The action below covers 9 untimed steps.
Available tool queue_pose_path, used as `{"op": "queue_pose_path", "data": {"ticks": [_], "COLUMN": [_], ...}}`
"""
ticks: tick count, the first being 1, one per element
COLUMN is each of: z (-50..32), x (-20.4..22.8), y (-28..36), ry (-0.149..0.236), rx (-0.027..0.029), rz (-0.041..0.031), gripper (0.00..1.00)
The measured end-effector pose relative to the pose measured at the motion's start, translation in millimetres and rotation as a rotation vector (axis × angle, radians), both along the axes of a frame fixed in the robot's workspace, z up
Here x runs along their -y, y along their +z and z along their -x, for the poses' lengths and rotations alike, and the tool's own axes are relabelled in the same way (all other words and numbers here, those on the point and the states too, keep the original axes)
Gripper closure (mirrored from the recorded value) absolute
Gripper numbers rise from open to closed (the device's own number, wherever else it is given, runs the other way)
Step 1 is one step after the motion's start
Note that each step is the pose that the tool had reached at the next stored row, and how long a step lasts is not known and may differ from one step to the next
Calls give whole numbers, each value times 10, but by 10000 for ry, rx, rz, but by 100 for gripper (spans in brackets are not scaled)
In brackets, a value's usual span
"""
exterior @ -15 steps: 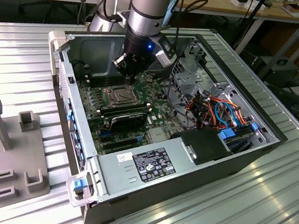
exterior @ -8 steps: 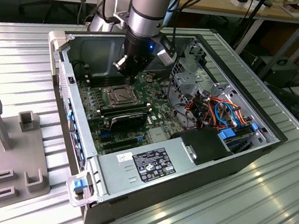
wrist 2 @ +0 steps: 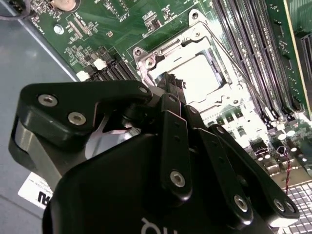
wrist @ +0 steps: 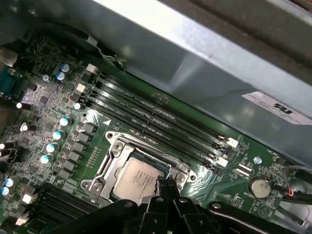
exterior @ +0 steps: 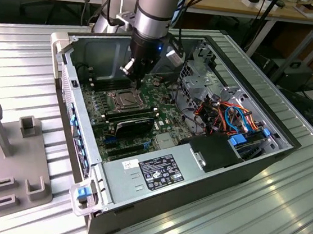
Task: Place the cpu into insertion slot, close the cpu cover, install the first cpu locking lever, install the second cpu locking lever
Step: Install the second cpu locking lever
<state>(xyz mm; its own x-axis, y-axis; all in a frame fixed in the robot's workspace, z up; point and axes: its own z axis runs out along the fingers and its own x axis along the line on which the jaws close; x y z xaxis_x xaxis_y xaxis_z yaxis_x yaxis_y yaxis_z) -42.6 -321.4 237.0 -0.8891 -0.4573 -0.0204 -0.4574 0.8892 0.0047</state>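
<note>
The cpu [wrist: 136,178] lies flat in the insertion slot [exterior: 122,99] on the green board, its silver top facing up. The cpu cover [wrist: 108,168] lies down around it as a silver frame, also seen in the second wrist view as cover [wrist 2: 161,51] around cpu [wrist 2: 197,75]. A thin wire lever [wrist 2: 234,68] runs along one side of the socket. My gripper [wrist: 164,187] is shut with nothing between its black fingers. The tips hover just over the socket's edge, beside the chip. In the exterior view the gripper [exterior: 135,79] hangs inside the open case right above the socket.
Long black memory slots [wrist: 156,117] run beside the socket, with the grey case wall [wrist: 195,53] behind them. A black card [exterior: 136,125], the power supply [exterior: 156,170], a drive cage [exterior: 198,76] and coloured cables [exterior: 230,117] fill the case. A grey fixture [exterior: 5,150] lies at the exterior view's left.
</note>
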Motion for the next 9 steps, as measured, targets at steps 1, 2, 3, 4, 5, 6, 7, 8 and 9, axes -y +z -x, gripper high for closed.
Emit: {"op": "queue_pose_path", "data": {"ticks": [1,2,3,4,5,6,7,8,9], "z": [0,0,0,0,0,0,0,0,0], "x": [0,0,0,0,0,0,1,1,1], "y": [44,71,89,113,129,145,149,148,148], "ry": [27,50,70,99,122,174,231,315,466], "rx": [1,1,1,0,0,1,1,3,4], "rz": [9,18,29,44,61,81,87,88,89], "gripper": [89,89,89,89,89,89,89,89,89]}}
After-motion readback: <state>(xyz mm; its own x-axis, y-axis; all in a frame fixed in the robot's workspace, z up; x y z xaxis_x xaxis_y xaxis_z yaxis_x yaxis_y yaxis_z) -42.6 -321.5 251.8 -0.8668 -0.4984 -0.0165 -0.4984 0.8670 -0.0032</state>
